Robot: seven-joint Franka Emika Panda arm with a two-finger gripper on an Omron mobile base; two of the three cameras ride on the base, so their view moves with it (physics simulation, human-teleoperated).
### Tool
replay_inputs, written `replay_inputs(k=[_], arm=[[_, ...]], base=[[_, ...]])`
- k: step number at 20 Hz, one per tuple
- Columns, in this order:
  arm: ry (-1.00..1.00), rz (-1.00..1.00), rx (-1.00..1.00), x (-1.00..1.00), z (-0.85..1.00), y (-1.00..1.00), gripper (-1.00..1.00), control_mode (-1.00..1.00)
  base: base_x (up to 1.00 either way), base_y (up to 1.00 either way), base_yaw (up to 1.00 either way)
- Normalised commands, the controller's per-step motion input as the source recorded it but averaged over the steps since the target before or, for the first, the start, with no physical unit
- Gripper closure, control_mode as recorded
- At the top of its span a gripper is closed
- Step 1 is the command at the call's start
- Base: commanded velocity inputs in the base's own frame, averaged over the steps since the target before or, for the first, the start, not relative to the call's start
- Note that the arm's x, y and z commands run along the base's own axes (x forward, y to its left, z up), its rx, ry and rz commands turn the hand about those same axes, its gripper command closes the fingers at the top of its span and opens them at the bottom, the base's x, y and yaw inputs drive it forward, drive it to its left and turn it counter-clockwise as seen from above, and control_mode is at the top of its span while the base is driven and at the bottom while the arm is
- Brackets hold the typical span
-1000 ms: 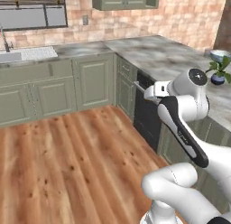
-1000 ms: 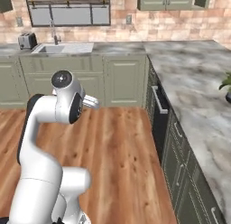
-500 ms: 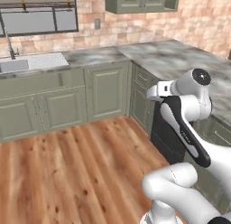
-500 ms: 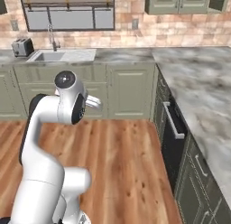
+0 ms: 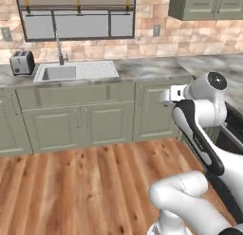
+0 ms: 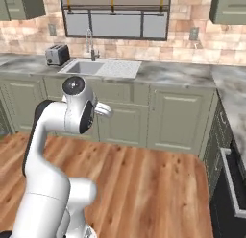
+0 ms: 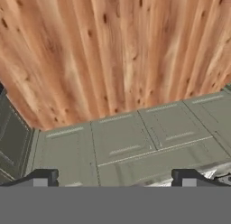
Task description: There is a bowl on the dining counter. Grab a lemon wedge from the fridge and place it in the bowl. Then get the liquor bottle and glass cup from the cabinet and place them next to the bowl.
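Left base view: the arm is folding up over the base with the tool (image 5: 170,94) tucked at its head, pointing toward the sink (image 5: 76,72) run of cabinets. The toaster (image 5: 22,62) is sitting on the counter (image 5: 142,66) far off to the tool's left. No fridge, bowl, lemon wedge, bottle or glass is appearing here, so where the task's things lie from the tool cannot be told.

Right base view: the tool (image 6: 104,109) is hanging in front of the cabinet doors (image 6: 178,117) below the sink (image 6: 102,67), carrying nothing. An upper cabinet (image 6: 229,6) is sitting high and to the tool's right, another (image 6: 21,4) high to its left; whether either holds the bottle and glass is not showing.

Hand view: the two fingertips (image 7: 39,178) are standing wide apart with nothing between them, looking over wooden floor (image 7: 113,51) and lower cabinet fronts (image 7: 131,142). Judging from this, the base is having to drive on to find the fridge before any reach makes sense.
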Motion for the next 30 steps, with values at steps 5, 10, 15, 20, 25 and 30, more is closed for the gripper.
replay_inputs(k=[5, 10, 15, 20, 25, 30], arm=[[0.0, 0.0, 0.0, 0.0, 0.0, 0.0, -1.0, 1.0], [0.0, 0.0, 0.0, 0.0, 0.0, 0.0, -1.0, 1.0], [0.0, 0.0, 0.0, 0.0, 0.0, 0.0, -1.0, 1.0], [0.0, 0.0, 0.0, 0.0, 0.0, 0.0, -1.0, 1.0], [0.0, 0.0, 0.0, 0.0, 0.0, 0.0, -1.0, 1.0], [0.0, 0.0, 0.0, 0.0, 0.0, 0.0, -1.0, 1.0]], base=[[1.0, 0.36, 0.45], [1.0, 0.43, 0.49], [1.0, 0.57, 0.48], [1.0, 0.56, 0.46], [0.92, 0.45, 0.33], [0.98, 0.2, 0.29]])
